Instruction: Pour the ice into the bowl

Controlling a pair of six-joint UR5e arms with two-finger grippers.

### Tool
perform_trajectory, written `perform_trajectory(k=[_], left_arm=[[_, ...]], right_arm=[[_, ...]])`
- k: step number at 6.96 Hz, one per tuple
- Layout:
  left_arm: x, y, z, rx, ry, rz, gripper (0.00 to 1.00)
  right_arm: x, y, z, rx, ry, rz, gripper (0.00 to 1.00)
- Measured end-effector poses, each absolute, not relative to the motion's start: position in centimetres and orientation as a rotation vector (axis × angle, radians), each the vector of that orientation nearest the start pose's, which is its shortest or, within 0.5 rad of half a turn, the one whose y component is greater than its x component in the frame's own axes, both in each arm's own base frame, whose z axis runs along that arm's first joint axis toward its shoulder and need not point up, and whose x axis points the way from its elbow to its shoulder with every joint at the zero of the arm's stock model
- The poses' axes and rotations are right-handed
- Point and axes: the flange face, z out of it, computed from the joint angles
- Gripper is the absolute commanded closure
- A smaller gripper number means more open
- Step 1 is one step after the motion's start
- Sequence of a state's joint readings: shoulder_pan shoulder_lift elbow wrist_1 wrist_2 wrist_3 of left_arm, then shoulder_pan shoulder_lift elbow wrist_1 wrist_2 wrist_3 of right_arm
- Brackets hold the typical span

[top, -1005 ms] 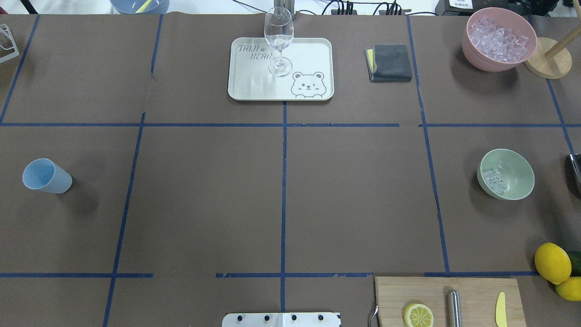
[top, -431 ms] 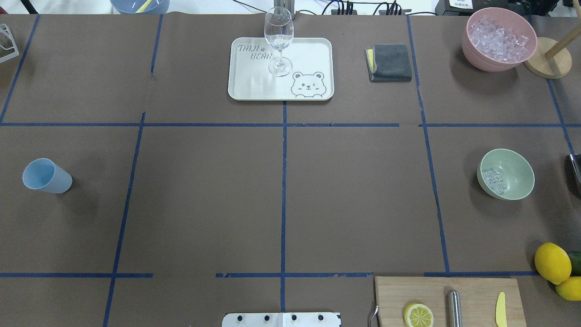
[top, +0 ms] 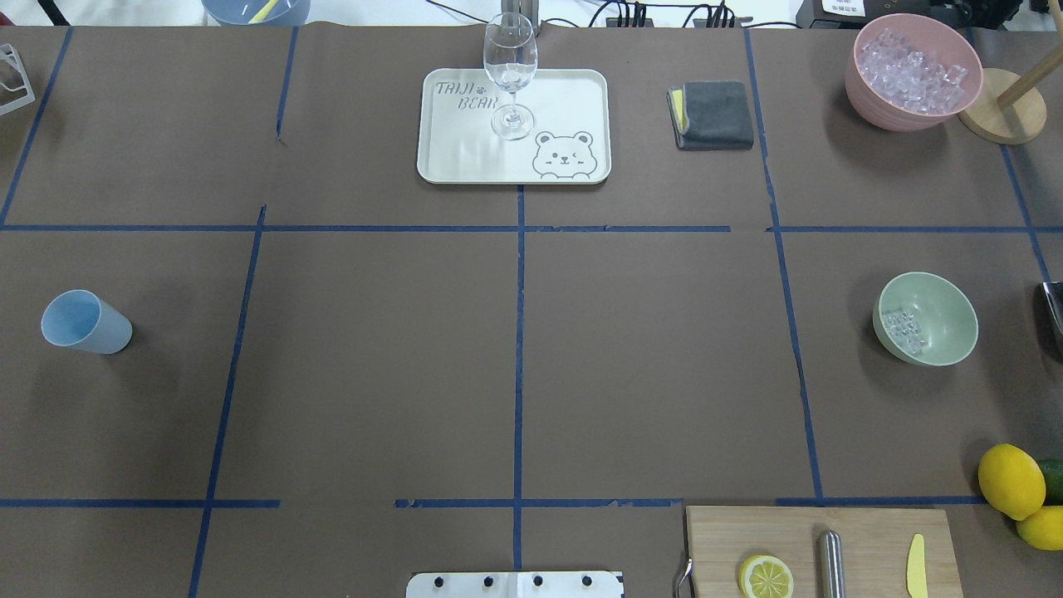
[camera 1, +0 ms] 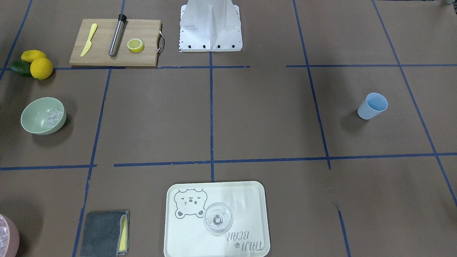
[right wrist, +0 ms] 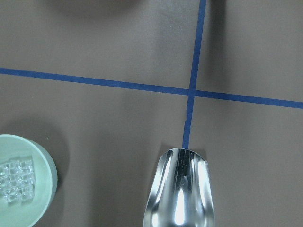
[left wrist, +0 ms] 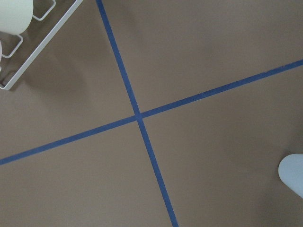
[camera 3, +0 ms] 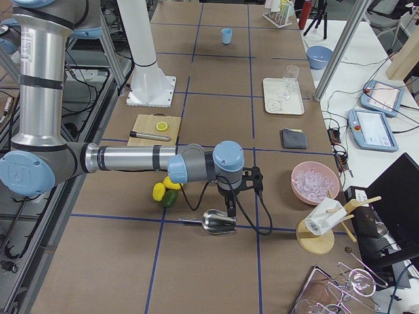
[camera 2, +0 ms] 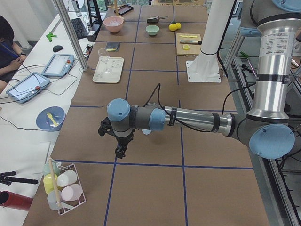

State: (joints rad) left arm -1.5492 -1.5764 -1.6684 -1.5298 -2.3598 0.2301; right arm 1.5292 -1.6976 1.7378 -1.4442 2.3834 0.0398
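Resting in the bowl (top: 925, 319) at the robot's right, the ice (top: 904, 330) lay near the metal scoop (right wrist: 179, 191) below the right gripper (camera 3: 230, 204), well apart from the left gripper (camera 2: 121, 151); whether either was parted or closed could not be told.

Seen from overhead, a white bear-printed tray (top: 465, 162) sits at 12 o'clock on the brown tabletop (top: 374, 357), with an upright stemmed glass (top: 510, 75) on it. A folded grey cloth (top: 714, 115) lies at 1 o'clock and a pink container (top: 880, 112) at 2 o'clock. A light blue cup (top: 85, 322) stands at 9 o'clock. At 5 o'clock a wooden board (top: 872, 540) carries a lemon half (top: 766, 576), a metal rod (top: 830, 565) and a yellow knife (top: 916, 566). Whole lemons (top: 1011, 481) lie at 4 o'clock.
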Motion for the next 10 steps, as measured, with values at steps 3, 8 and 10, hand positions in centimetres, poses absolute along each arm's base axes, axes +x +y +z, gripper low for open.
perform_trajectory(k=[3, 8, 10], left_arm=[[-5.2, -49.8, 61.5, 0.124, 0.783, 0.212, 0.0], [-5.2, -49.8, 61.5, 0.132, 0.782, 0.204, 0.0], [-5.2, -49.8, 61.5, 0.133, 0.782, 0.204, 0.0]], right_arm=[[4.3, -44.8, 62.2, 0.118, -0.817, -0.06, 0.0], [5.6, -44.5, 63.2, 0.103, -0.82, -0.02, 0.0], [5.7, -44.5, 63.2, 0.102, -0.821, -0.015, 0.0]])
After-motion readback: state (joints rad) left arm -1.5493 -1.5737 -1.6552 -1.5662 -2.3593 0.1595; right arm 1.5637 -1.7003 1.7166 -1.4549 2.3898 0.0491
